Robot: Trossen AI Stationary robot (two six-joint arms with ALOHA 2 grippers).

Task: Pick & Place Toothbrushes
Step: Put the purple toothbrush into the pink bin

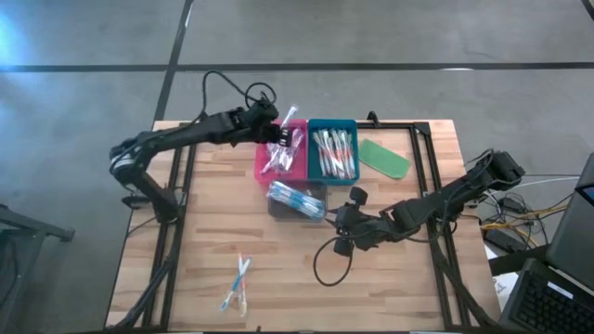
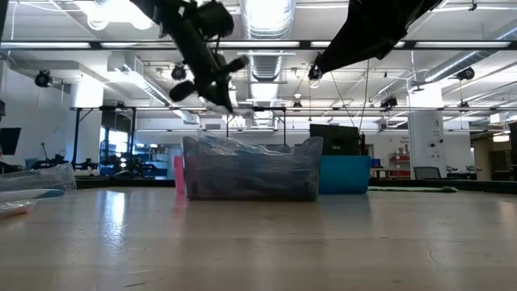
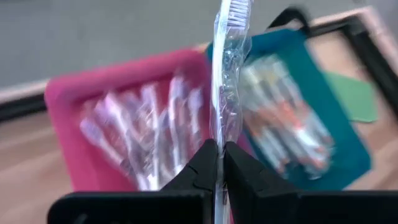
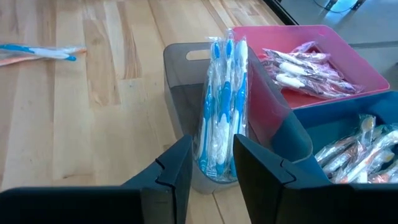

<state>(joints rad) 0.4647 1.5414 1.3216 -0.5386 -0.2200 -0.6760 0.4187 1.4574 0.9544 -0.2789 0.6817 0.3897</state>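
Note:
My left gripper (image 1: 278,130) hangs over the pink tray (image 1: 295,167), shut on a clear-wrapped toothbrush (image 3: 227,93). The tray holds several wrapped toothbrushes (image 3: 149,124). Beside it, a teal tray (image 1: 332,125) holds several with orange accents (image 1: 334,153). My right gripper (image 4: 211,155) stands open at the near wall of a grey bin (image 4: 180,81). In the bin, blue toothbrushes (image 4: 221,118) lean on that wall, showing in the gap between the fingers. Two more toothbrushes (image 1: 237,283) lie flat on the table at the near left. My left gripper pinches the wrapped toothbrush by its handle end (image 3: 219,140) between its two fingers. The fingers slant down from the table's left side. The brush sticks out beyond the fingertips with its bristle head (image 3: 236,9) farthest away, lifted clear above the pink tray.
A flat green oblong piece (image 1: 385,158) lies right of the teal tray. A black frame (image 1: 422,186) runs along the table's sides. A loose black cable (image 1: 325,264) loops from my right arm above the wood. Bare wood lies near the front edge.

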